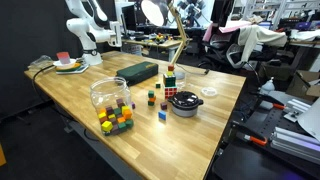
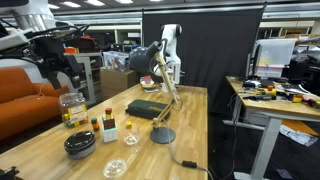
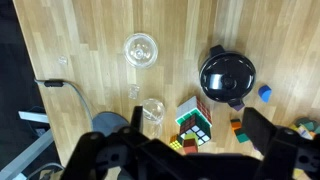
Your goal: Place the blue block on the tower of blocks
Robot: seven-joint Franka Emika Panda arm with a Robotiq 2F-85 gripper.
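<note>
The blue block (image 3: 265, 93) lies on the wooden table just right of a black bowl (image 3: 228, 75); it also shows in an exterior view (image 1: 162, 115). A short tower of coloured cubes (image 1: 170, 72) stands at the Rubik's cube (image 3: 195, 118), seen also in an exterior view (image 2: 109, 117). A second small orange-and-green stack (image 3: 237, 125) stands beside it. My gripper (image 3: 195, 138) is open and empty, high above the Rubik's cube and far from the blue block. In an exterior view it hangs well above the table (image 2: 62, 68).
A glass jar of cubes (image 1: 110, 95) stands near the table's edge. A desk lamp with a round base (image 2: 162, 135) leans over the middle. A clear lid (image 3: 141, 48), a small glass (image 3: 153, 110) and a dark box (image 1: 138, 71) also lie on the table.
</note>
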